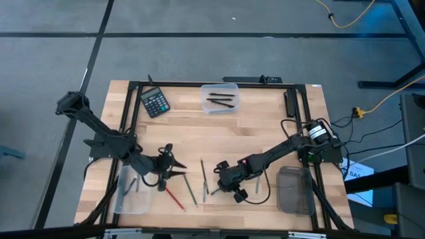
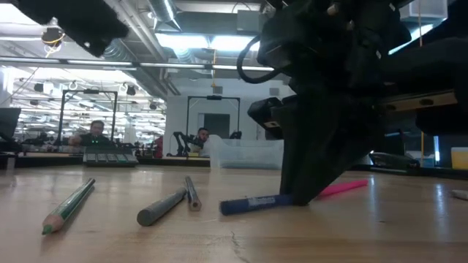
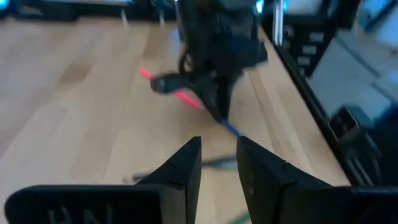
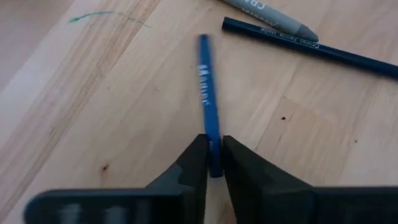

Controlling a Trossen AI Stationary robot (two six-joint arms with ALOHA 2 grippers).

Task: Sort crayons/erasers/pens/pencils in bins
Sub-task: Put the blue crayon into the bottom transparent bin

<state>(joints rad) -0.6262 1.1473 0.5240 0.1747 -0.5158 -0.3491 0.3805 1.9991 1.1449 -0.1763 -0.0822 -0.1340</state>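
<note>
My right gripper (image 4: 214, 163) is low over the table's near middle (image 1: 220, 178), shut on a blue pencil (image 4: 207, 93). By it lie a grey crayon (image 4: 273, 15) and a dark blue pencil (image 4: 311, 46). A pink stick (image 2: 340, 188) lies behind the gripper. A green pencil (image 2: 69, 207), a grey crayon (image 2: 161, 208) and a red stick (image 1: 174, 197) rest flat on the wood. My left gripper (image 3: 217, 155) hovers left of these (image 1: 171, 163), open, with nothing between its fingers. Three bins show: a clear one (image 1: 219, 97) at the far edge holding dark sticks, a clear one (image 1: 129, 194) near left, a dark one (image 1: 292, 190) near right. My right gripper pinches the blue pencil's near end (image 4: 214, 158) between its two fingertips. The fingers slant down from the table's right side, and the pencil runs on straight ahead of them. The pencil's free end (image 2: 228, 208) lies on the table.
A black calculator (image 1: 155, 101) lies at the far left of the table. A black frame (image 1: 199, 83) runs around the table's edges. Bare wood lies between the far bin and the sticks.
</note>
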